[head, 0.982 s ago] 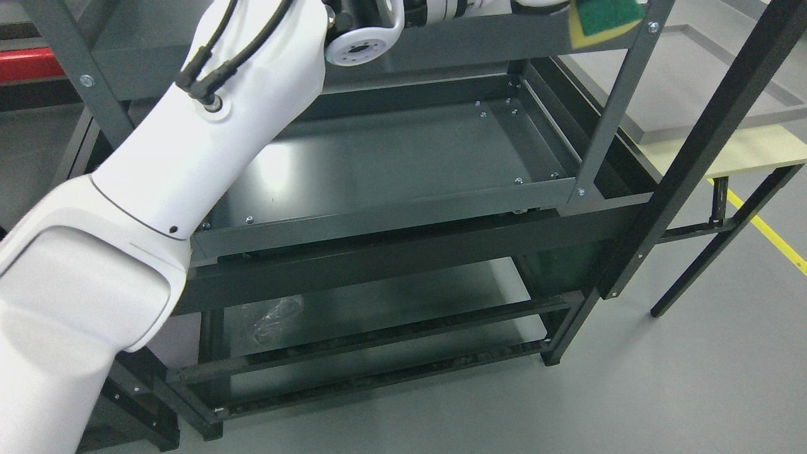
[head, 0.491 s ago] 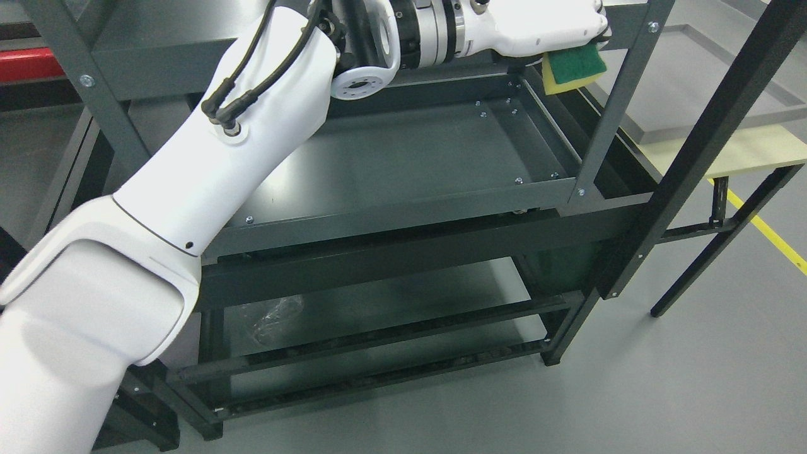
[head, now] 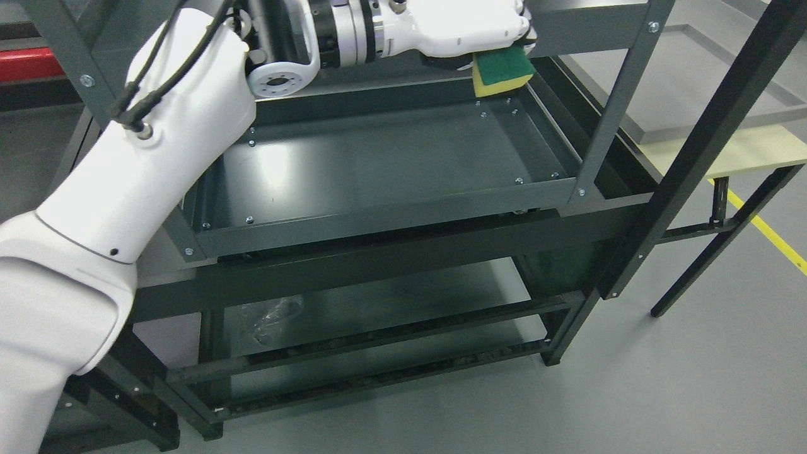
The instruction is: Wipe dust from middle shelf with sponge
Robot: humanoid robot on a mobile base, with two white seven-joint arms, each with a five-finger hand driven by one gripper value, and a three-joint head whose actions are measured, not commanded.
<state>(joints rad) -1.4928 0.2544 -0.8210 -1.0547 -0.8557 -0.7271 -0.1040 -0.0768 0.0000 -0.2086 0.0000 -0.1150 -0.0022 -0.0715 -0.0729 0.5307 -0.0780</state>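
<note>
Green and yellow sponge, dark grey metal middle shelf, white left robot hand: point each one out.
Green and yellow sponge [head: 502,70], head view, on its green scouring face.
Dark grey metal middle shelf [head: 391,151], head view, on its bare floor panel.
White left robot hand [head: 460,28], head view, on the back of the hand.

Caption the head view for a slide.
Left hand holds a green-and-yellow sponge above the far right corner of the dark metal middle shelf.

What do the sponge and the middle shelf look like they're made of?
Sponge: soft yellow foam with a rougher green scouring layer, going by the two colours and matte look. Middle shelf: probably painted sheet metal, dark grey and semi-gloss; it reflects light and is screwed together at the corners.
</note>
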